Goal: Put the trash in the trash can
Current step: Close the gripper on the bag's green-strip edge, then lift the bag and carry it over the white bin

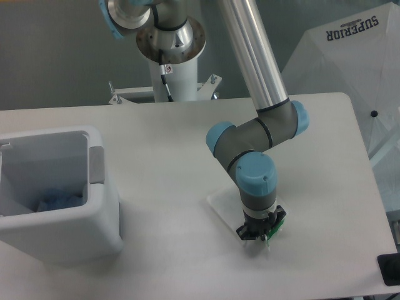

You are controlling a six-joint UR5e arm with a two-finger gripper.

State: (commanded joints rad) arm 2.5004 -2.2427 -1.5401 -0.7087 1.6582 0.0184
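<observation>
A wide pale grey table fills most of the view, with a dull grey wall behind it and a large white fabric printed "SUPERIOR" standing off the far right corner. One trash can sits at the left edge of the table: a boxy white bin with rounded corners, thick walls and a grey panel on the side that faces the arm. Inside it, low against the bottom, lies one crumpled bluish item, probably the crushed bottle, though the depth and shadow blur its shape. One robot arm reaches down from its white pedestal at the back edge, its silver tube and blue-capped joints folding over the right half of the table. The gripper points straight down and presses close to the tabletop near the front edge, well apart from the bin. Its black fingers are drawn in tight together, pinching the green-edged end of the single white wrapper, which lies flat and pale on the table, spreading up and left from the fingers. A small green tip shows just beside the fingers. One dark object pokes in at the lower right corner.
</observation>
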